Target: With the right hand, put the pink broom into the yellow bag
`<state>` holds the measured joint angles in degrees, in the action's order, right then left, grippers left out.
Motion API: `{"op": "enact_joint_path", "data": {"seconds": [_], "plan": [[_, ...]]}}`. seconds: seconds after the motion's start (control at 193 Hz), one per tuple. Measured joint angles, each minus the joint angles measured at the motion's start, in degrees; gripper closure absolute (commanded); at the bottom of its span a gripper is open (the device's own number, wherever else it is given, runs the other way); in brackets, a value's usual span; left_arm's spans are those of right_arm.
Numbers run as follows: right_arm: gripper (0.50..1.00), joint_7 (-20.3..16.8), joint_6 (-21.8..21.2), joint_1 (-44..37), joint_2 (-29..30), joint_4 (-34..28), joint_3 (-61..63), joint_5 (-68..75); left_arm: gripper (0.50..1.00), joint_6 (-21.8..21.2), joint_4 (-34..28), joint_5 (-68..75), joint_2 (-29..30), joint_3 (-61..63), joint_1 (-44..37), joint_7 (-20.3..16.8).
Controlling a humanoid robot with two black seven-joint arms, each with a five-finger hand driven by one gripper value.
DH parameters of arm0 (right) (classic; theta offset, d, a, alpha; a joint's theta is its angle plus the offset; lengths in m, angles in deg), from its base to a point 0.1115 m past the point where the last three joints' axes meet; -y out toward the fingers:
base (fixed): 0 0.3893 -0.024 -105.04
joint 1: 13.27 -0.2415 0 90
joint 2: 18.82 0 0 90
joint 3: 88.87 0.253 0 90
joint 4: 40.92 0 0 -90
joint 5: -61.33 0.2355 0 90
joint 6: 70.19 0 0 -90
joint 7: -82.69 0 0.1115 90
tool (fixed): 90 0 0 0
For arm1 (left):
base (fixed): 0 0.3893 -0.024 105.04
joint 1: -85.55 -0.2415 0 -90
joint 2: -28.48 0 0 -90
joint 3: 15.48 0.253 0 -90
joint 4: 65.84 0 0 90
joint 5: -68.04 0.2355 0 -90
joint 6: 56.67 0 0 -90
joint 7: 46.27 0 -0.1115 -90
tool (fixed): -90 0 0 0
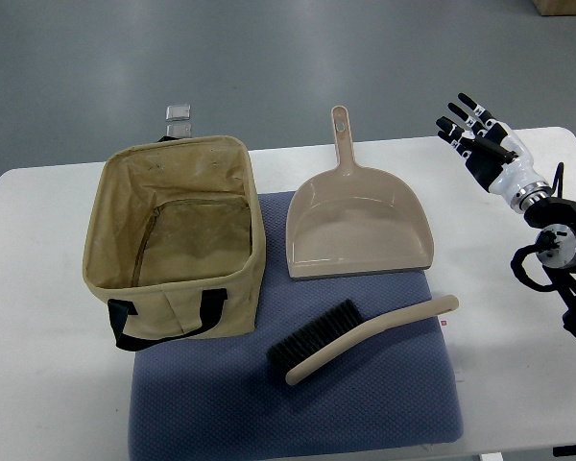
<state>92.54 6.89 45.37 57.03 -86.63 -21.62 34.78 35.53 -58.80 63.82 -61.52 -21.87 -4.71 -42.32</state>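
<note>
A pale pink hand broom (365, 336) with black bristles lies on the blue mat (298, 413), its handle pointing to the right. The yellow fabric bag (178, 245) stands open at the left, empty inside, with black handles on its near side. My right hand (475, 130) hovers over the table's back right, well apart from the broom, fingers spread and holding nothing. My left hand does not show.
A pink dustpan (357, 221) lies behind the broom with its handle pointing away. A small clear object (179, 117) sits just behind the bag. The white table (38, 365) has edges at the back and left.
</note>
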Motion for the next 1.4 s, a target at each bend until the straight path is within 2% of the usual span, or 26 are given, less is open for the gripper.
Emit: {"op": "enact_joint_path", "data": {"seconds": [1.4], "plan": [[0.57, -0.5, -1.0, -1.1, -2.6, 0.0, 0.9, 0.8, 0.5, 0.0, -0.1, 0.0, 0.0, 0.0, -0.2, -0.3]]}}
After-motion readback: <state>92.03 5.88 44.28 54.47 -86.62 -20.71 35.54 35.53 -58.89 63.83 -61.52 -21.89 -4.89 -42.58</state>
